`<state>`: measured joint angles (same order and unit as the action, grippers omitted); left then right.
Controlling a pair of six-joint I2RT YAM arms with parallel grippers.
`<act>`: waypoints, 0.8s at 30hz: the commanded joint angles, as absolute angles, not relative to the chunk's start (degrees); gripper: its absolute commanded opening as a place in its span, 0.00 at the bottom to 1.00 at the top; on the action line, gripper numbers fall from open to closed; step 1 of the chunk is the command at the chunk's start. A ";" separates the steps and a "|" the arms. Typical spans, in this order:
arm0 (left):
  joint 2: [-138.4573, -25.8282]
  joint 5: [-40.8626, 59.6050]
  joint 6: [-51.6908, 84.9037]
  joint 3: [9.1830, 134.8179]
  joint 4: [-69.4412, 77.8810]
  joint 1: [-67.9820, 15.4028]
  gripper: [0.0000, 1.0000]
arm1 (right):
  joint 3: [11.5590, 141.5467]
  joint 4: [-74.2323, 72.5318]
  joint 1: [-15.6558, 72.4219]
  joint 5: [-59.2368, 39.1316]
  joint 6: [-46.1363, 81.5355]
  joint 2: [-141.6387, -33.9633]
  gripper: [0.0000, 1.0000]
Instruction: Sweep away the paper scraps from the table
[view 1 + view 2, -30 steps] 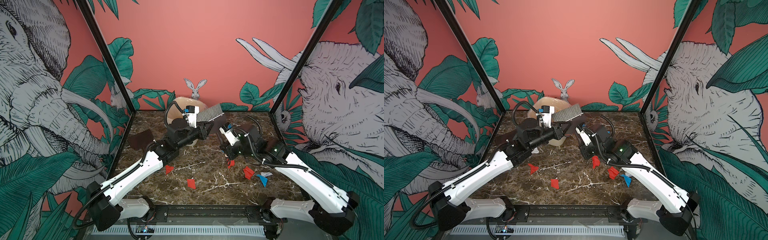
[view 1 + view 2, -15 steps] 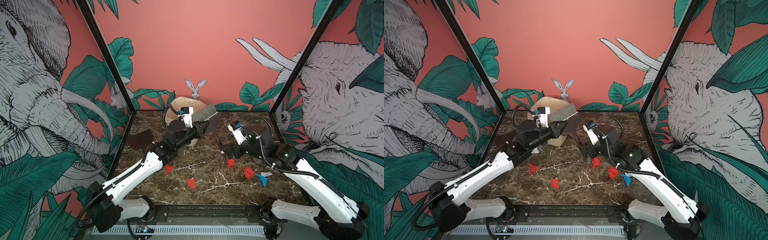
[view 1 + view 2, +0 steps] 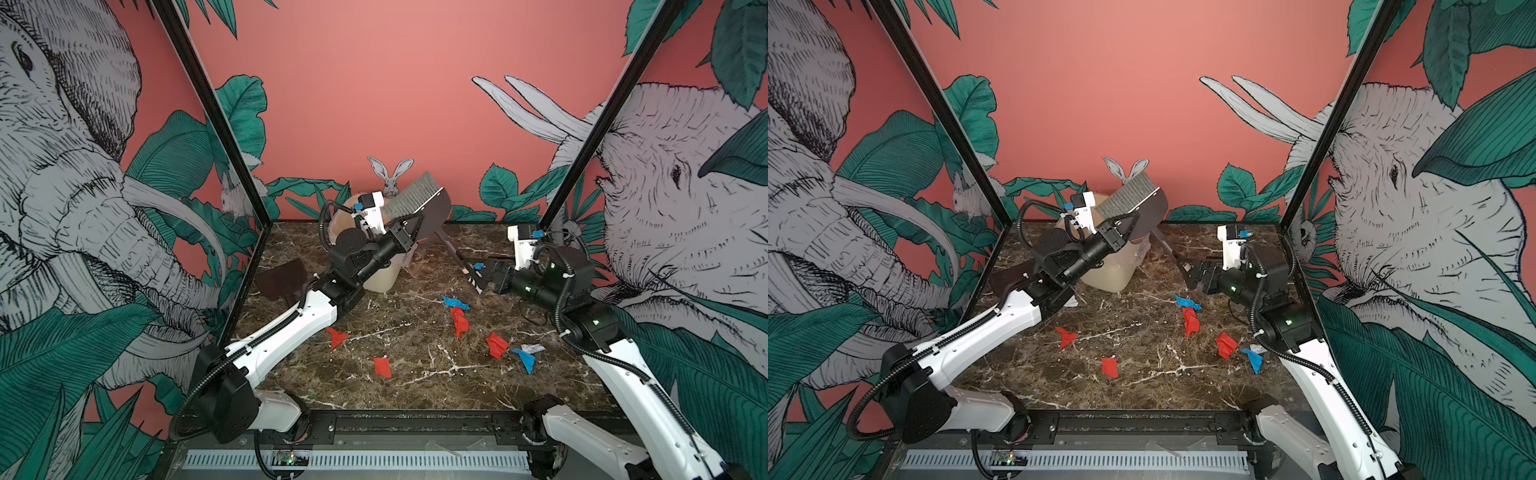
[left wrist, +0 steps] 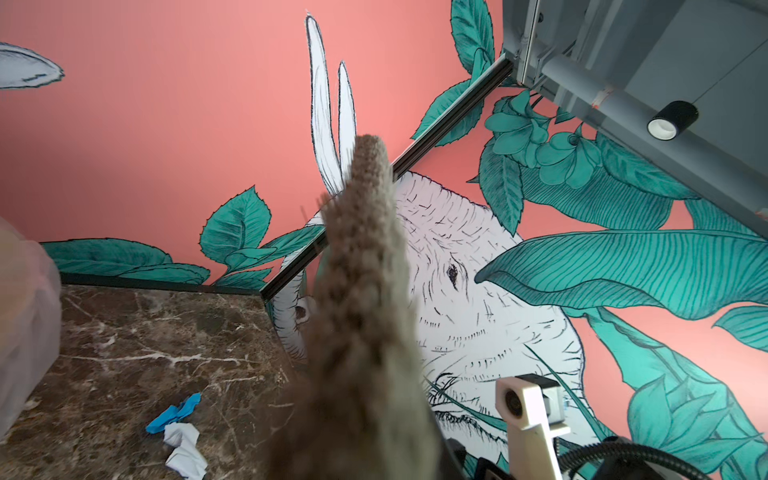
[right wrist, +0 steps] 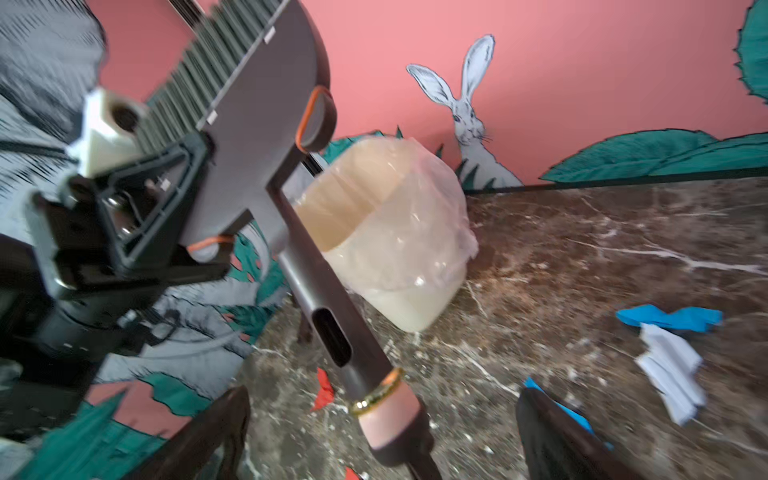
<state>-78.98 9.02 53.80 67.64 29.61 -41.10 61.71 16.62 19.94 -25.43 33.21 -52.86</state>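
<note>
Brush handle [image 5: 309, 282] between wide-apart right end effector [image 5: 384, 392] fingers [image 5: 216, 428], paper scraps [image 5: 669, 374] nearby.

From my station I count seven paper scraps [image 3: 459, 320] in both top views: four red, two blue, one white. I also make out one hand brush [image 3: 432, 208], one bag-lined bin [image 3: 384, 282] and one dustpan [image 3: 282, 276] on one table [image 3: 415, 395].

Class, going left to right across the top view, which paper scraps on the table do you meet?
In order: pointed red scrap → flat red scrap → long red scrap → crumpled red scrap → rightmost blue scrap.
</note>
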 commanded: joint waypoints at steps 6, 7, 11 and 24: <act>-80.08 10.84 57.18 72.96 39.95 -40.96 0.00 | 55.02 -12.91 15.36 -40.83 53.20 -54.65 0.99; -80.39 10.98 57.50 73.38 40.43 -40.96 0.00 | 54.47 -14.38 14.93 -41.40 54.19 -54.84 0.99; -81.84 12.19 58.89 74.74 41.74 -40.96 0.00 | 52.32 -23.34 13.81 -44.21 59.85 -56.26 0.99; -82.52 13.14 59.93 74.62 42.30 -40.96 0.00 | 50.95 -43.50 12.74 -47.75 70.61 -60.74 0.92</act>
<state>-83.81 12.27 59.05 72.99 39.03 -41.08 50.19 -33.85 13.06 -46.78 64.66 -60.60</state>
